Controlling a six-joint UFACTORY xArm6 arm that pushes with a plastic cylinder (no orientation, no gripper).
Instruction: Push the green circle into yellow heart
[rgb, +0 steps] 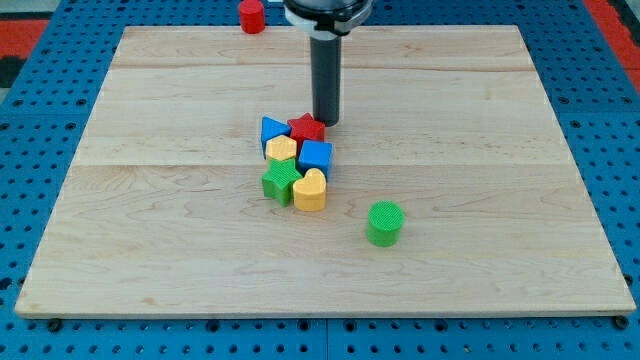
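Note:
The green circle (384, 222) is a short green cylinder standing alone on the wooden board, below and to the right of a block cluster. The yellow heart (310, 189) sits at the cluster's lower right edge, about 70 pixels left of and slightly above the green circle. My tip (326, 121) is at the top of the cluster, right beside the red star (306, 128), far from the green circle.
The cluster also holds a blue triangle (273, 131), a yellow block (282, 149), a blue block (315, 155) and a green block (280, 182). A red cylinder (251, 15) stands at the board's top edge (200, 30).

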